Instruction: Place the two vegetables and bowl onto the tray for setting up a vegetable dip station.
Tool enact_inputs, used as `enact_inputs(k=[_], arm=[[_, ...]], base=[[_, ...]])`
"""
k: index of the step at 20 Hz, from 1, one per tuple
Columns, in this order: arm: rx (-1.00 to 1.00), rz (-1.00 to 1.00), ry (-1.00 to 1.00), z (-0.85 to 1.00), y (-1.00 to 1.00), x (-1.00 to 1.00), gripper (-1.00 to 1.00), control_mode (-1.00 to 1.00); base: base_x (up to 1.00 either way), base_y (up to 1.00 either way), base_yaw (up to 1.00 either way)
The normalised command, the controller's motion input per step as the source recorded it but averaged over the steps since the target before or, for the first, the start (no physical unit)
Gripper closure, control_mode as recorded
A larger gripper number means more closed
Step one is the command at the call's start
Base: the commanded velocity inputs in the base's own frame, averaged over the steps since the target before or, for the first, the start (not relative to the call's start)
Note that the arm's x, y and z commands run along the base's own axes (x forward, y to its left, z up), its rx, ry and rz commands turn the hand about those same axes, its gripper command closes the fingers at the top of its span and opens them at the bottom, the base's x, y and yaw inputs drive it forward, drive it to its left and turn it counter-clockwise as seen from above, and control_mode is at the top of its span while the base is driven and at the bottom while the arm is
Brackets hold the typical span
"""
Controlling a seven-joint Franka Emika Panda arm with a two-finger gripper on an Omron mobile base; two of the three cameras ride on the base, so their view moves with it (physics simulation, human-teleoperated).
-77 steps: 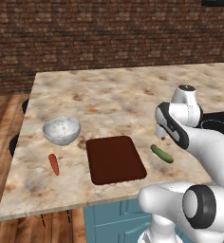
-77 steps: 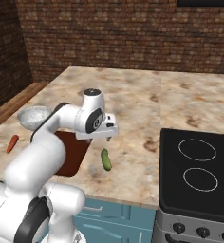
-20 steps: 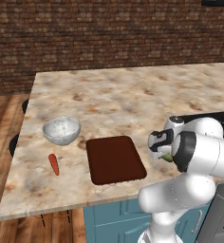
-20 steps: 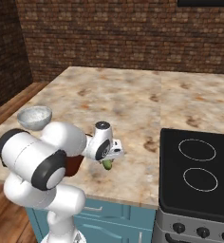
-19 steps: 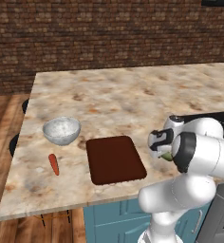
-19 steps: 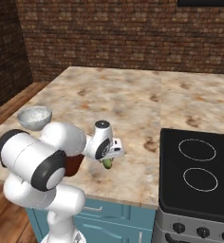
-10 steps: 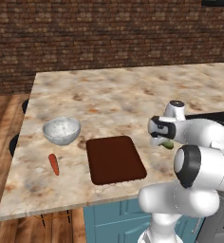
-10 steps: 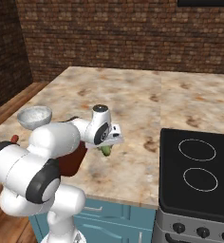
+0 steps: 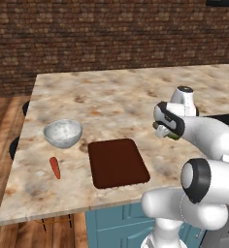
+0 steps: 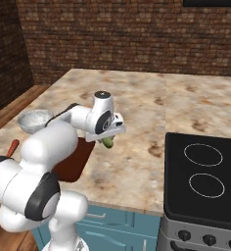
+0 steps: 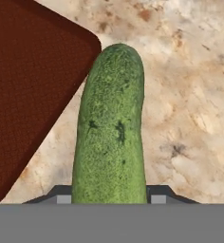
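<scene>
Holding the cucumber (image 11: pixel 111 128) between its jaws at frame right, the gripper (image 9: pixel 163 131) hasn't loaded the tray (image 9: pixel 117 162); carrot (image 9: pixel 55 167) and bowl (image 9: pixel 63 133) wait at left.

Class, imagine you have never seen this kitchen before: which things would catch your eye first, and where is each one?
First, the dark green cucumber gripped in the gripper, lifted above the marbled counter just right of the tray. Next, that bare reddish-brown tray near the counter's front edge. To its left sit the silvery bowl and the orange carrot.
</scene>
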Motion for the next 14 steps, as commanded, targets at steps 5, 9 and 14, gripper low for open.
enact_inputs(k=[5,9,14], arm=[[0.0,0.29,0.0,0.2,0.35,0.02,1.0,-1.0],[-0.02,0.27,0.0,0.03,0.56,0.04,1.0,-1.0],[-0.09,0.25,0.0,0.0,0.74,0.1,1.0,-1.0]], base=[[0.0,0.0,0.0],[0.0,0.0,0.0],[0.0,0.0,0.0]])
